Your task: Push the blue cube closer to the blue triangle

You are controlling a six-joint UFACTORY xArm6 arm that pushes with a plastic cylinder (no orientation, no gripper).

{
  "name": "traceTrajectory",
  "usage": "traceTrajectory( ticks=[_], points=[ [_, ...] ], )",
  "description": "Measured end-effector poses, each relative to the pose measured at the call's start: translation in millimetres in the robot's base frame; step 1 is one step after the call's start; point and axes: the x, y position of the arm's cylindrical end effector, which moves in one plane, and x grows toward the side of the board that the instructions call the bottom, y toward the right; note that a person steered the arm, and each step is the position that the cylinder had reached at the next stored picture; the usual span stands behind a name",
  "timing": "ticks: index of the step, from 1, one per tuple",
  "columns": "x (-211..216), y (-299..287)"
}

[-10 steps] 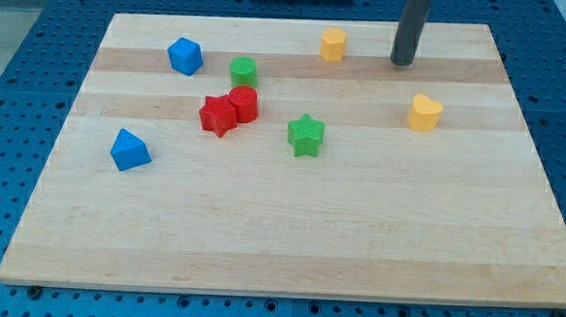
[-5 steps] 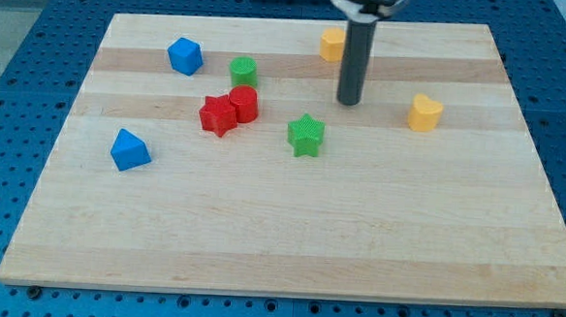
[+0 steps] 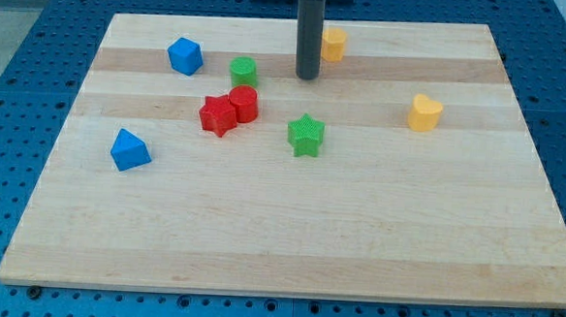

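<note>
The blue cube point(image 3: 185, 55) sits near the board's top left. The blue triangle point(image 3: 129, 150) lies lower, at the left, well apart from the cube. My tip point(image 3: 308, 77) rests on the board near the top middle, far to the right of the blue cube. It stands just left of the yellow block point(image 3: 334, 44) and right of the green cylinder point(image 3: 243, 72), touching neither.
A red star-like block point(image 3: 217, 116) and a red cylinder point(image 3: 244, 104) touch each other below the green cylinder. A green star point(image 3: 306, 134) lies mid-board. A yellow heart point(image 3: 424, 113) sits at the right. The wooden board point(image 3: 356, 240) lies on a blue perforated table.
My tip has moved from the top right leftward, dipping toward mid-board and then back up to beside the yellow block. No block has moved.
</note>
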Motion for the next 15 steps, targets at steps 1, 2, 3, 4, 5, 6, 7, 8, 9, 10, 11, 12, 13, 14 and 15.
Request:
traceTrajectory(
  ticks=[1,2,3,4,5,6,7,8,9,10,11,12,13,14,15],
  points=[
    [-41.6,-40.7],
    [-41.9,-101.4],
    [-37.4,-148.9],
    [21.8,-151.5],
    [33.1,-174.6],
    [16.5,-170.3],
    [-13.6,-196.5],
    [-22.1,-211.6],
    [-19.7,-212.4],
    [-13.6,-212.4],
    [-10.9,-212.4],
    [-10.7,-212.4],
    [13.5,-211.4],
    [35.3,-217.8],
    [54.7,-217.8]
  ],
)
